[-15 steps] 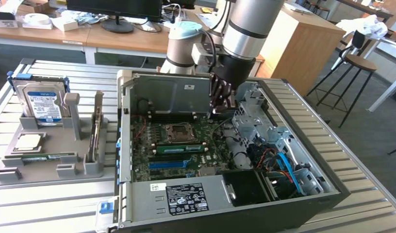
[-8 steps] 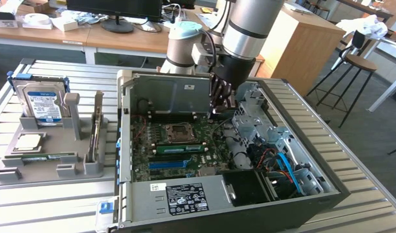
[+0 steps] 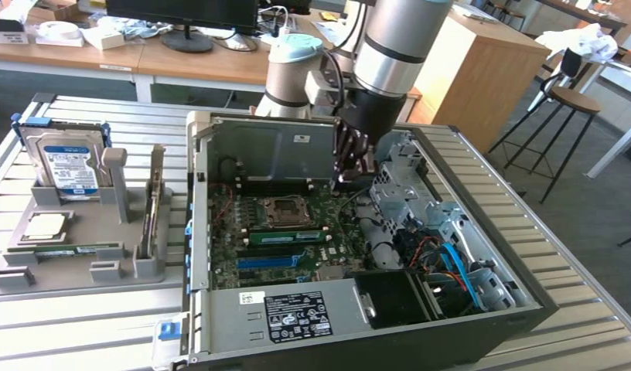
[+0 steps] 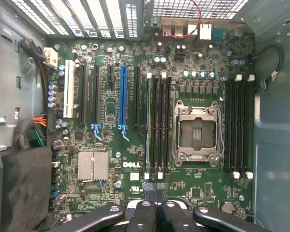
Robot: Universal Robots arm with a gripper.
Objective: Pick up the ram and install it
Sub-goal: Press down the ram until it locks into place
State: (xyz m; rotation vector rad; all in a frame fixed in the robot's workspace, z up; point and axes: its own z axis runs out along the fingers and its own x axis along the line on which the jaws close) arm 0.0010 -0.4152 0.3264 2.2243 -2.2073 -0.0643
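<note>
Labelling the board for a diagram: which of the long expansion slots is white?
The white slot at the end of the row, nearest the coloured cable bundle; the others are black, bar one blue slot.

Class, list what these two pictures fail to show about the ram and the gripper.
- Whether the ram is fully seated: wrist view sees it edge-on.
- Print on it: too small in the exterior view.
- Whether the gripper touches anything: exterior view, its dark tip merges with the computer case.

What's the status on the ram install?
Gripper shut, empty, over the motherboard. Ram sits in a slot beside the CPU socket. Nothing blocking.
</note>
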